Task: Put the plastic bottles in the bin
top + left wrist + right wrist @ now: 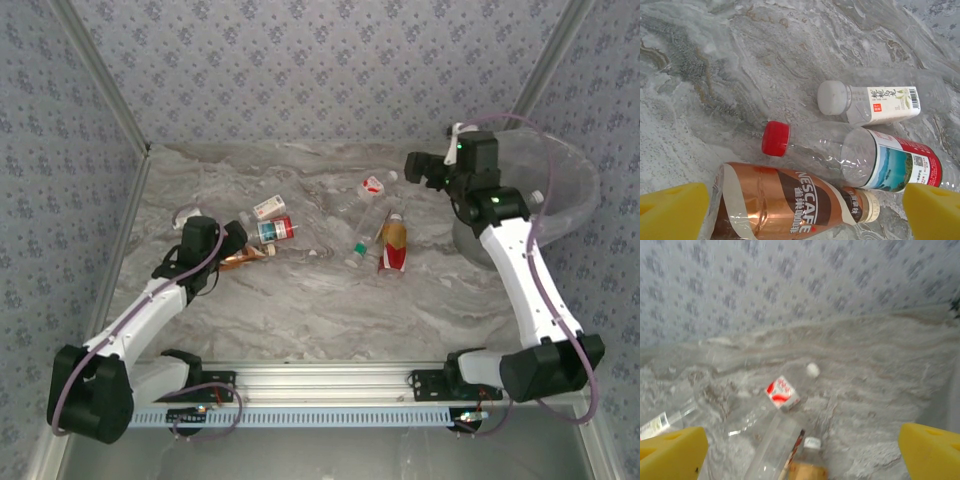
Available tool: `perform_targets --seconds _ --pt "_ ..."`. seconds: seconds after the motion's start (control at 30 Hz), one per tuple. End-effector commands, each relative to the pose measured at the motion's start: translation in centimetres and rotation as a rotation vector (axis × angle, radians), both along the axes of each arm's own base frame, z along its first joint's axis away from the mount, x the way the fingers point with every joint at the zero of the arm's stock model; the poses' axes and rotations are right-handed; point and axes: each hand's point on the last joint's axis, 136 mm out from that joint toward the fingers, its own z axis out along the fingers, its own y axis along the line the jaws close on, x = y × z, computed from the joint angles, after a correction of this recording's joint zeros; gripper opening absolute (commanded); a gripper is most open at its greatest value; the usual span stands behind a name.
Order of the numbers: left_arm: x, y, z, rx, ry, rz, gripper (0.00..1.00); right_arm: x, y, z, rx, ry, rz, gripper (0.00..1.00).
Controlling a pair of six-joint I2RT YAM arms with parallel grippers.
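Left claw (804,214): yellow foam pads (672,212) spread wide, nothing gripped. It hangs low over the copper-brown bottle (790,205), which lies on its side across the gap.
- Sleeve glossy, body dented near the wide end. Thin-walled and looks empty, so probably light and squashy.
- Best hold, I judge: across the mid-body, squeezing gently. The sleeve is likely slick; the foam should help.

Just beyond it, close alongside: red-capped clear bottle (840,155), crumpled walls, red-and-blue label at the base end. Past that, a white-capped bottle (870,102) with a pale label. All lie flat. Being round, they are apt to roll if nudged.

Right claw (800,452): pads likewise wide apart, empty, held above the table and looking down at the middle scatter. A clear bottle with a red-and-white label (782,392) lies there; the picture is blurred.

Top view:
- Orange-red bottle (393,248) lies among the middle group.
- Table (330,310) is marbled grey and smooth.
- Bin (572,195) is translucent and tapered. It stands far right behind the right arm, well apart from the left group.
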Motion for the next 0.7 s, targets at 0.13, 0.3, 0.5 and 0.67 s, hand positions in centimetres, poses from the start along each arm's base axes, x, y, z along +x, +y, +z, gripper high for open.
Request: perform_targets --seconds 0.13,0.3,0.5,0.67 --pt "-0.1 -0.5 2.3 -0.018 -0.088 -0.047 0.99 -0.5 3.4 -8.7 -0.034 0.26 0.04 1.0" --pt "-0.5 0.1 2.1 -0.011 -0.098 -0.022 0.99 -0.6 4.9 -12.3 -0.029 0.349 0.056 1.0" --pt "-0.6 0.2 2.1 -0.01 -0.097 -0.019 0.99 -1.3 4.2 -16.4 -0.07 0.444 0.015 0.99" --pt "-0.6 0.2 1.9 -0.017 -0.093 -0.01 1.0 -2.1 4.2 -19.4 -0.093 0.526 0.024 0.91"
